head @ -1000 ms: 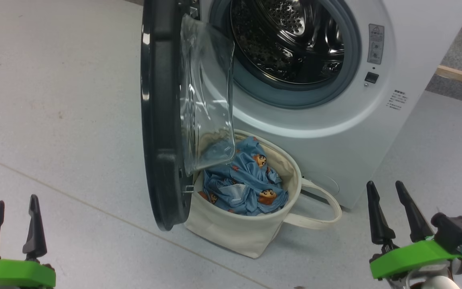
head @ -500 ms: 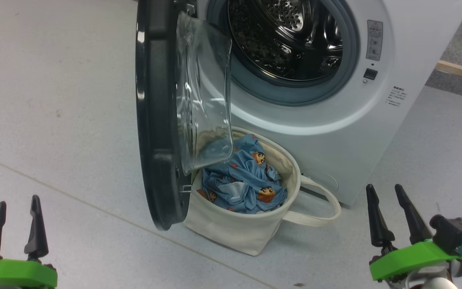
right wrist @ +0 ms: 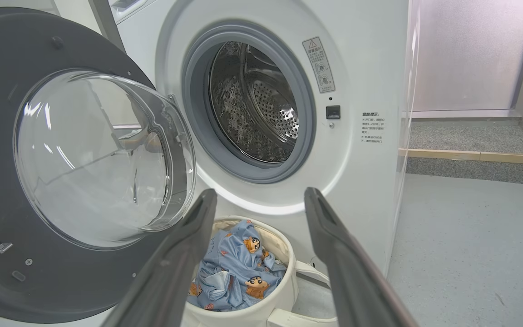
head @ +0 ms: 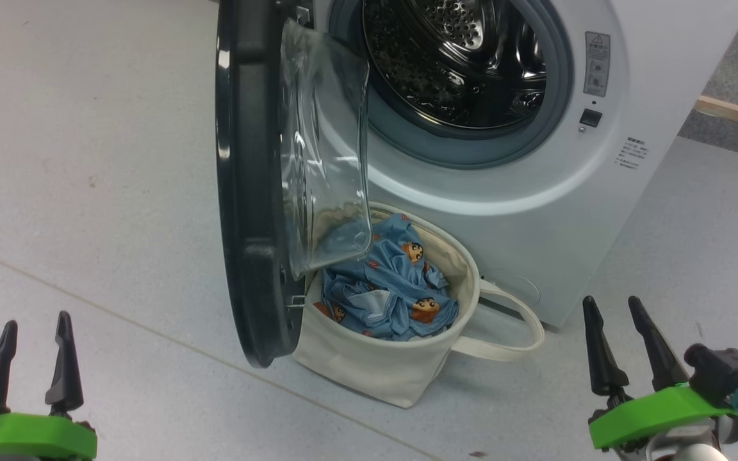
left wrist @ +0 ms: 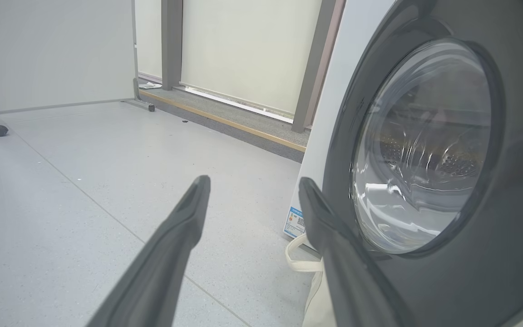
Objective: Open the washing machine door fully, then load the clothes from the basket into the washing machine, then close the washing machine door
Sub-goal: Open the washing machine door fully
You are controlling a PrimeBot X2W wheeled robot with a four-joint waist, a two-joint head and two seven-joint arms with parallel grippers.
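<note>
One washing machine (head: 535, 211): white front-loader on the grey floor (head: 87, 192), its perforated steel drum (head: 459, 57) showing through the grey rubber ring (head: 471, 150).
Door (head: 247, 192): stands wide open on the machine's left, edge-on in the head view. Its glass bowl (head: 324, 160) hangs over the basket's left rim.
Basket (head: 369, 371): cream canvas, on the floor just in front of the machine below the drum mouth, one loop handle (head: 516, 320) lying out to the right.
Clothes (head: 388, 294): light blue printed fabric, crumpled inside the basket.
Left pincer (head: 36, 319): low at the left, fingers parted, grasping nothing, on the outer side of the door.
Right pincer (head: 610, 299): low at the right, released and empty, apart from the basket.
</note>
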